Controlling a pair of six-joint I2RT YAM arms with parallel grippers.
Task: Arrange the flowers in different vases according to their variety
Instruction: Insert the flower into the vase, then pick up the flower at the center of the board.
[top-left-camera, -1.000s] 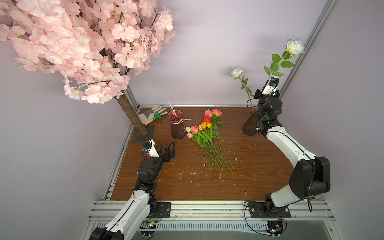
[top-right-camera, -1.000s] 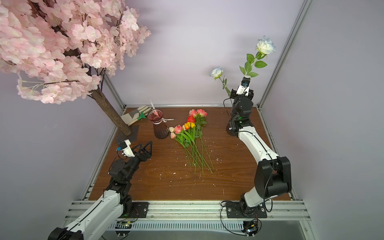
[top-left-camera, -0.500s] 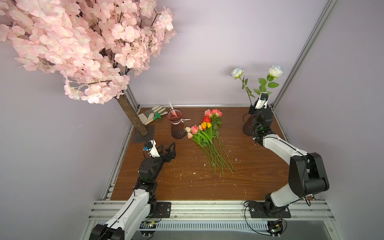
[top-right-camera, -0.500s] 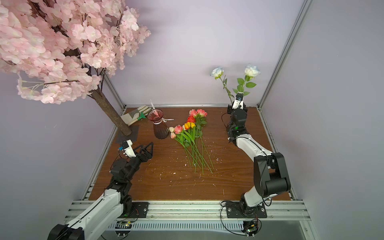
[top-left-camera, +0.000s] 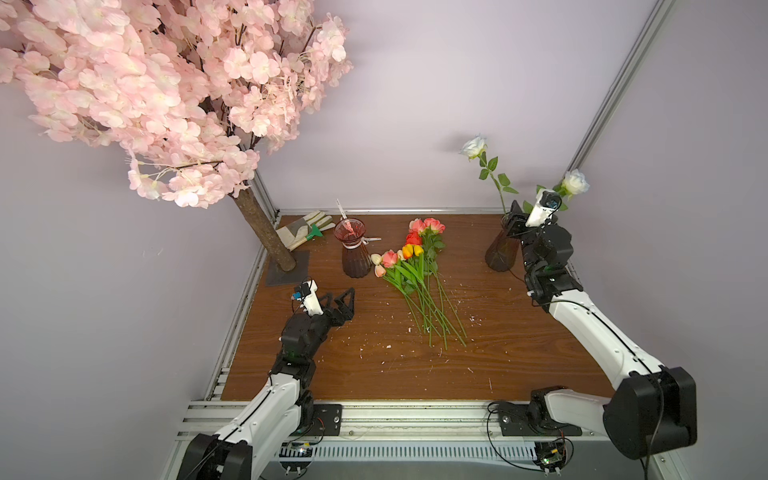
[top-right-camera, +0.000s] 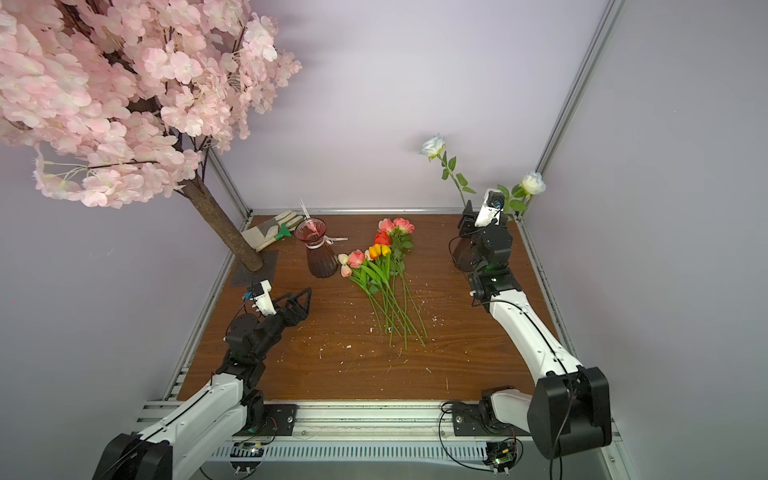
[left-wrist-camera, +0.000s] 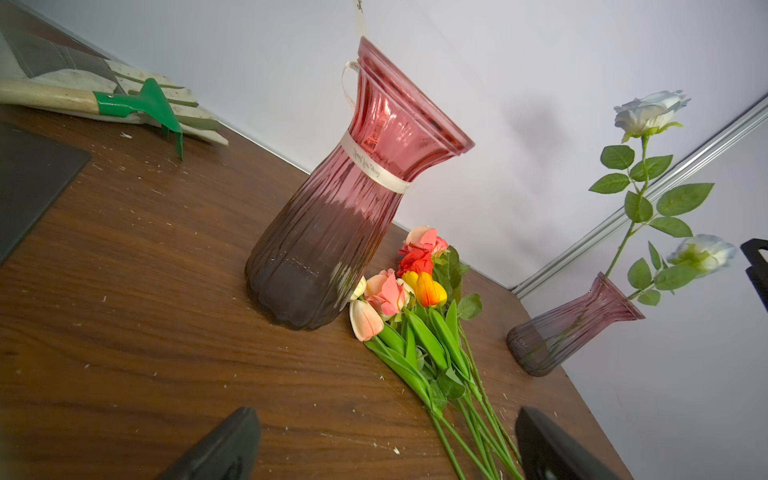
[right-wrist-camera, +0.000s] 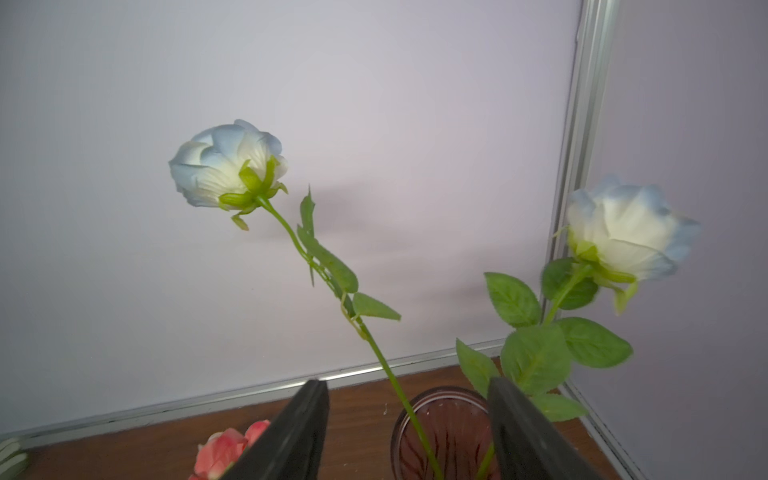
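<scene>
At the back right stands a dark ribbed vase holding two white roses. Both stems run down into its mouth. My right gripper hovers just above that mouth, open, with its fingers on either side of the stems and gripping neither. The vase with the white ribbon stands empty at the back left. A bunch of tulips and pink and red roses lies flat beside it. My left gripper is open and low, facing the ribbon vase.
The pink blossom tree's trunk rises from a dark base plate at the back left. A glove with a green hand rake lies behind the ribbon vase. Walls and a metal corner post close in behind the right vase.
My right gripper came down with the second white rose, its stem went into the right vase, and the jaws opened and let it go. The left arm has sunk slightly.
</scene>
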